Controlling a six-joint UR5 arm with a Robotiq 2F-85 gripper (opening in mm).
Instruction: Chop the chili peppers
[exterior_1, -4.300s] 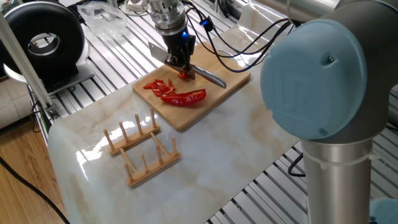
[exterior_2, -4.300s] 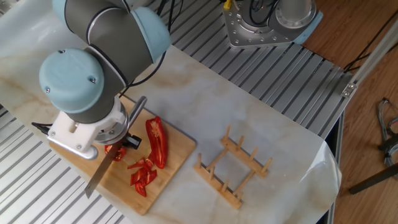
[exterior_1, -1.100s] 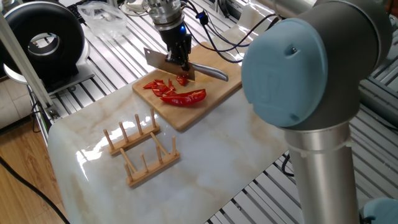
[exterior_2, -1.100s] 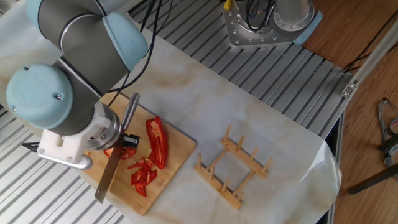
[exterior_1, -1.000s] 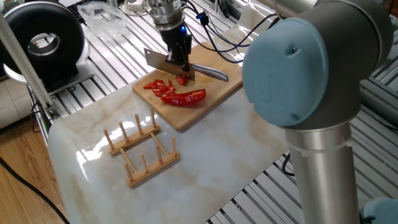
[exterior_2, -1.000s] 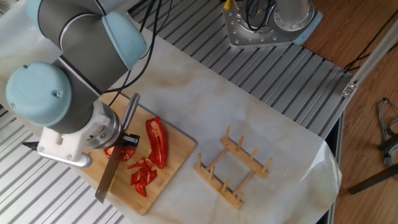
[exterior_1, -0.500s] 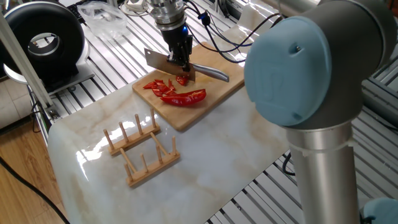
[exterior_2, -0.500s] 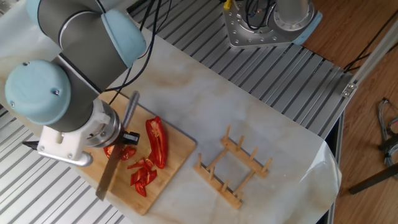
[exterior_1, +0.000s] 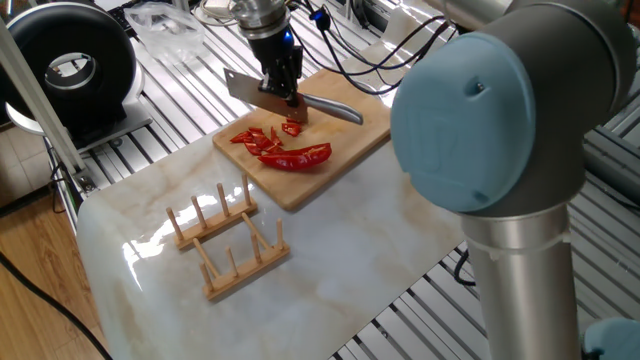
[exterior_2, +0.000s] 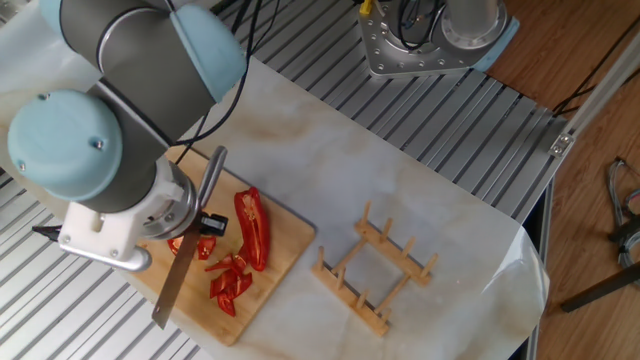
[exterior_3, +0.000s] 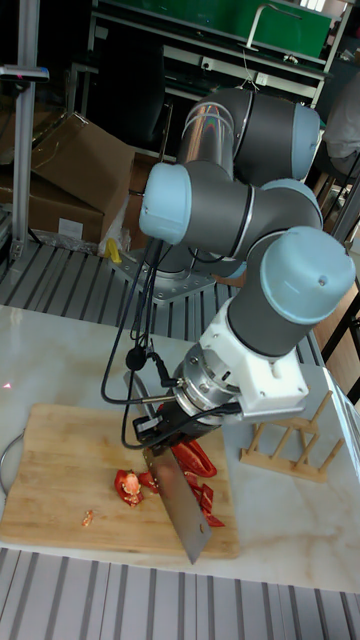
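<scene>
Gripper clamps a cleaver by its blade near the handle, blade hanging just above the cutting board; chili peppers lie on that board, one long half beside several cut pieces; a wooden rack stands apart from the board.

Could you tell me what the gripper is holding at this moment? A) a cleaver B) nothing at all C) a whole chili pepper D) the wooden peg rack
A: the gripper is clamped on the blade of a cleaver, near its handle, and the broad blade hangs over the cutting board beside the chili peppers.
</scene>
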